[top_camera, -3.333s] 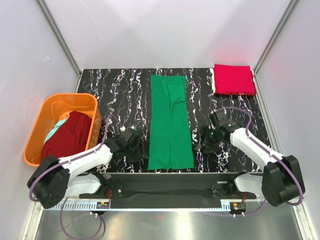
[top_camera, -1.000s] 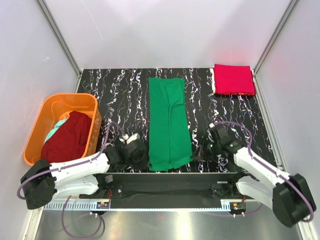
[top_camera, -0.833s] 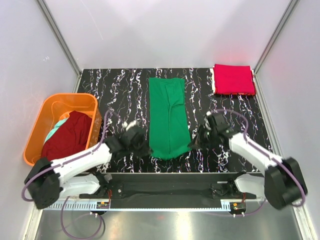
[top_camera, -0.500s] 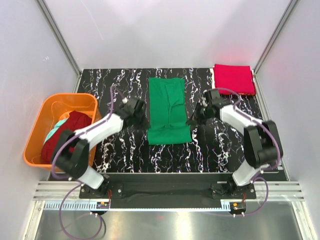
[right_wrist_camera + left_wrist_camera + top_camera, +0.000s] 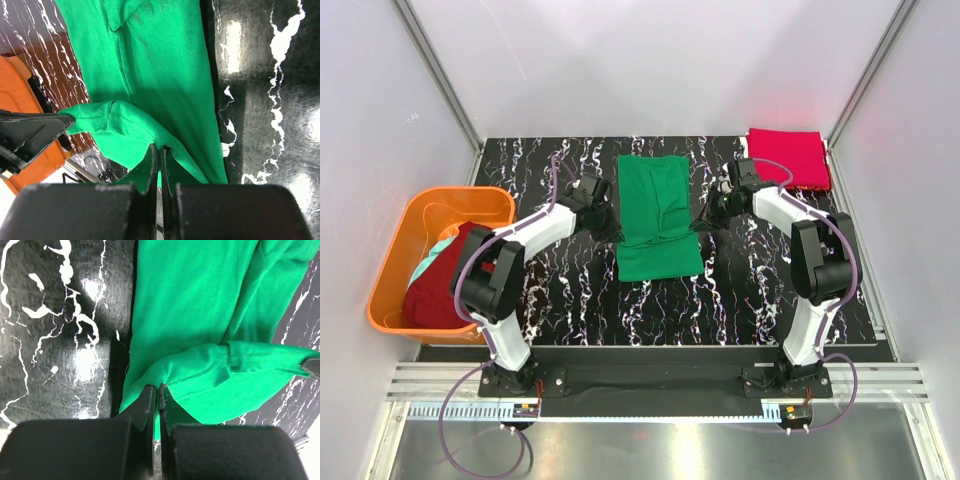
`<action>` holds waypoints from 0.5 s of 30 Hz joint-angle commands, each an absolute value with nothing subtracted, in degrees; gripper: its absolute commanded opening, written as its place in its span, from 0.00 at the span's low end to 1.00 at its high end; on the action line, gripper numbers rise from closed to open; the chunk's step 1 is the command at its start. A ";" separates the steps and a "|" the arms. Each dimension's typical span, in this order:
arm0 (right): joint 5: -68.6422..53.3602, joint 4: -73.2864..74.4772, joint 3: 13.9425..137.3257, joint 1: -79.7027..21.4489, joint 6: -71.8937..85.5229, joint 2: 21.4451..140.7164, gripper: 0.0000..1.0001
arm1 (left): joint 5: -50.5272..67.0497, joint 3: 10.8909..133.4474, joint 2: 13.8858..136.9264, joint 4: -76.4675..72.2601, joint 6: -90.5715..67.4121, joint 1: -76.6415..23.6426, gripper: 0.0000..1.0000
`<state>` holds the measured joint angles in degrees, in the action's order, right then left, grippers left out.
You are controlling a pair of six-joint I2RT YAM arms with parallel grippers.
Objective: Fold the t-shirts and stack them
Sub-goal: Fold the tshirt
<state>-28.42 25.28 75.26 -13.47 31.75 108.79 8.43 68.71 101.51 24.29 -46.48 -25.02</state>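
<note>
A green t-shirt [image 5: 658,215] lies as a long strip in the middle of the black marbled table [image 5: 570,300]. Its near end is lifted and doubled over the rest. My left gripper [image 5: 609,228] is shut on the left corner of that lifted hem, with green cloth [image 5: 200,315] pinched between its fingertips [image 5: 158,390]. My right gripper [image 5: 701,222] is shut on the right corner, and green fabric [image 5: 165,65] bunches at its tips [image 5: 160,150]. A folded red t-shirt [image 5: 787,158] sits at the far right corner. A maroon t-shirt [image 5: 440,290] and a pale teal garment [image 5: 440,248] lie in the basket.
An orange plastic basket [image 5: 460,193] stands off the table's left edge. Grey walls and metal posts close in the sides and back. Both arms reach from the near rail [image 5: 650,375] across the table's near half.
Both grippers have carried the green shirt's near hem away from the arm bases toward the far end. The visible strip has shortened as the cloth doubles over.
</note>
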 commanded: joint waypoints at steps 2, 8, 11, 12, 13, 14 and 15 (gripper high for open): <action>-30.23 25.92 78.13 -12.40 30.24 109.77 0.00 | 11.34 72.16 103.09 23.03 -44.82 -24.08 0.00; -31.64 25.13 78.39 -11.69 30.24 109.86 0.00 | 11.95 72.51 103.36 22.41 -44.91 -23.03 0.00; -31.55 25.31 78.57 -11.69 30.06 109.78 0.00 | 11.16 73.56 103.62 23.03 -44.39 -22.94 0.00; -31.47 25.49 78.57 -11.43 30.06 109.69 0.00 | 11.08 73.74 103.71 23.03 -44.47 -22.94 0.00; -31.46 25.31 78.66 -11.25 30.06 109.77 0.00 | 11.16 74.00 103.88 23.03 -44.39 -22.77 0.00; -31.55 25.23 78.75 -11.08 30.06 110.04 0.00 | 11.51 74.87 104.50 23.29 -44.47 -22.68 0.00; -31.64 25.22 79.01 -10.81 30.23 110.30 0.00 | 11.60 75.14 104.94 23.29 -44.56 -22.33 0.00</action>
<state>-30.09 25.65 75.85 -11.79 31.22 109.71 10.22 71.85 103.70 24.47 -45.43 -23.20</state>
